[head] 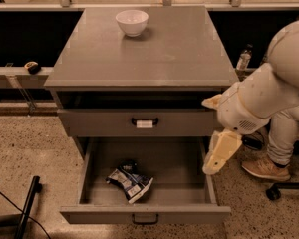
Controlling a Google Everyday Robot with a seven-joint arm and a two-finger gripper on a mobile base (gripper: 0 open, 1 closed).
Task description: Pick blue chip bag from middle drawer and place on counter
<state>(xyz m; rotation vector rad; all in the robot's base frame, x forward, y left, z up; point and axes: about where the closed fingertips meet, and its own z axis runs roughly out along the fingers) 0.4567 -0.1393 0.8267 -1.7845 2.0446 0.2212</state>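
Observation:
The blue chip bag (130, 181) lies crumpled on the floor of the open middle drawer (89, 173), left of its centre. The drawer's plain dark handle (144, 217) faces the front. The grey counter (179, 54) tops the cabinet. My white arm reaches in from the right, and my gripper (215, 164) hangs pointing down at the drawer's right wall, above and to the right of the bag and apart from it. It holds nothing that I can see.
A white bowl (132, 22) stands at the back of the counter. The drawer front with a white-labelled handle (144, 123) sits above the open drawer. A person's leg and shoe (267, 169), a chair wheel (273, 193) and a bottle (243, 59) are at the right. A black pole (28, 207) is at bottom left.

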